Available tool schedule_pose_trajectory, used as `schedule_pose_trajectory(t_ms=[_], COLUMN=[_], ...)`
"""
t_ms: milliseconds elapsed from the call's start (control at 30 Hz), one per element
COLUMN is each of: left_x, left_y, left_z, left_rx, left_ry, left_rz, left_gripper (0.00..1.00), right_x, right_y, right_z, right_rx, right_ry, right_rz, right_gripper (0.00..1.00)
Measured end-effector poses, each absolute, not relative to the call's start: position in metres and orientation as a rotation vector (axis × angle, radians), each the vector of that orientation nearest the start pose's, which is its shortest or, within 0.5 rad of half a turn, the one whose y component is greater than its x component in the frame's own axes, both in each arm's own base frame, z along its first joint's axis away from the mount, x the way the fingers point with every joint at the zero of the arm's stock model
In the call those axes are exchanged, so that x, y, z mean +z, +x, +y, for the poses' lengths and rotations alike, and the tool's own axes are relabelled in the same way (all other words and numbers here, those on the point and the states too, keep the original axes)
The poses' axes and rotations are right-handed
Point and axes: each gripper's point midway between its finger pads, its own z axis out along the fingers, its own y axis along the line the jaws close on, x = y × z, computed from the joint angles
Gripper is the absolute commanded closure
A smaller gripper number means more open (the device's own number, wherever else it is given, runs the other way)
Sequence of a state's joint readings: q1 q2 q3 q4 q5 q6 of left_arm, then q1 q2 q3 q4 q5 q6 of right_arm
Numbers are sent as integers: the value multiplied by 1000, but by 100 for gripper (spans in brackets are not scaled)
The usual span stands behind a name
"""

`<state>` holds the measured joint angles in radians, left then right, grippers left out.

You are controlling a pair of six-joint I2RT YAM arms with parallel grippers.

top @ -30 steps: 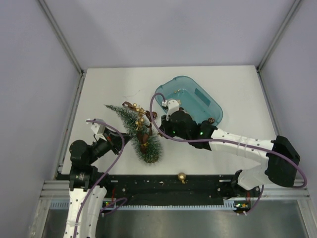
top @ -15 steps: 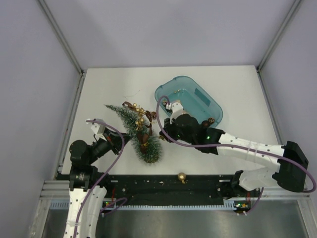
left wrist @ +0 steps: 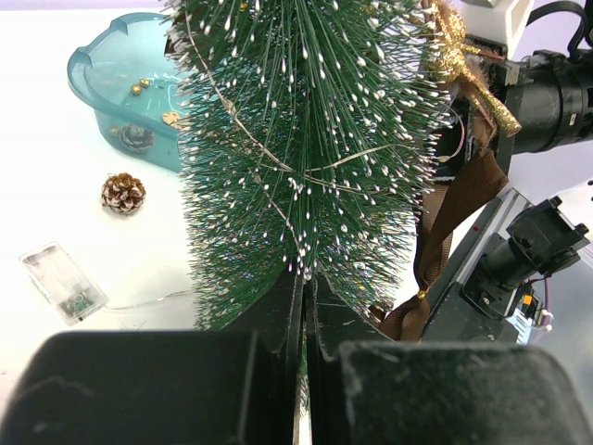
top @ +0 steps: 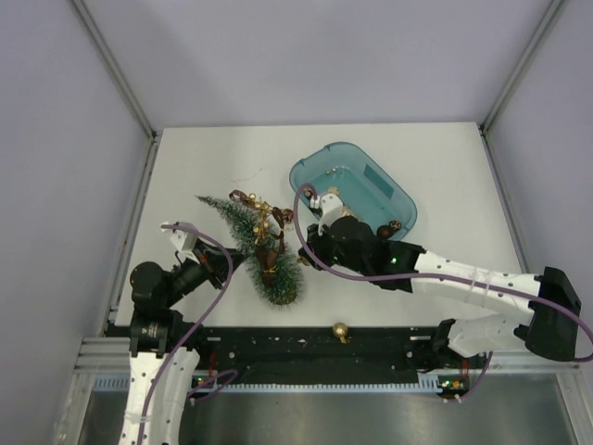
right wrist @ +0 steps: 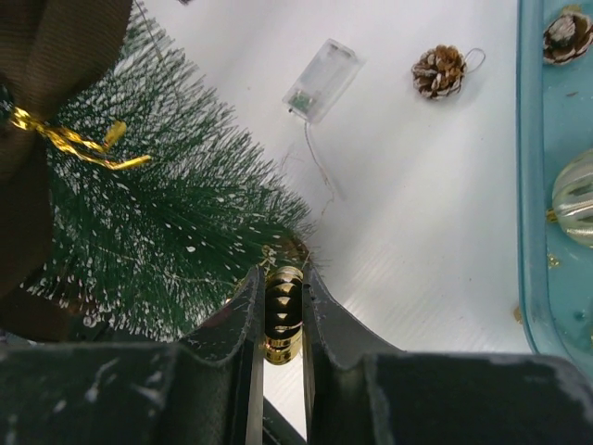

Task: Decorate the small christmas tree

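Note:
The small christmas tree (top: 258, 248) is held above the table, tip to the far left, wide end (top: 282, 286) near me. It carries a brown ribbon (left wrist: 456, 211), gold bits and a thin wire. My left gripper (top: 233, 261) is at the tree's left side; in the left wrist view its jaws (left wrist: 304, 278) are closed on the tree's bristles (left wrist: 306, 139). My right gripper (top: 307, 243) is at the tree's right side, shut on a ribbed gold ornament (right wrist: 283, 309) that touches the bristles (right wrist: 167, 232).
The teal tray (top: 394, 193) stands at the back right with a pinecone (right wrist: 565, 32) and a striped ball (right wrist: 575, 198) in it. A loose pinecone (right wrist: 438, 70) and a clear battery box (right wrist: 321, 80) lie beside the tree. A gold ball (top: 340, 330) sits on the front rail.
My right gripper has moved slightly up and toward me, beside the tree, with the gold ornament. The left arm and tree have not moved.

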<state>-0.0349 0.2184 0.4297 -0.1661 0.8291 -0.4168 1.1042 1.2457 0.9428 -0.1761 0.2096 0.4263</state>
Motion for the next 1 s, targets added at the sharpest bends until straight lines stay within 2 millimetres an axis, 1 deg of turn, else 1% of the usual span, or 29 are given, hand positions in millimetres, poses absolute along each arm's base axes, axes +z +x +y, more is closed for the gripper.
schedule_pose_trajectory(t_ms=[200, 333, 500, 700, 1000], left_x=[251, 251, 251, 251, 251], left_y=[166, 166, 166, 165, 164], left_z=[-147, -147, -147, -147, -148], left_rx=[-980, -980, -980, -983, -988], left_ry=[387, 388, 388, 392, 397], left_rz=[1579, 1579, 1579, 1578, 1578], left_gripper=[100, 100, 100, 100, 100], right_x=[217, 224, 217, 213, 204], right_y=[202, 209, 219, 235, 241], right_z=[340, 342, 343, 344, 356], right_rx=[694, 672, 646, 637, 660], right_ry=[-578, -575, -570, -540, -543], right_rz=[1991, 1960, 1963, 1961, 1953], right_gripper=[100, 100, 100, 100, 100])
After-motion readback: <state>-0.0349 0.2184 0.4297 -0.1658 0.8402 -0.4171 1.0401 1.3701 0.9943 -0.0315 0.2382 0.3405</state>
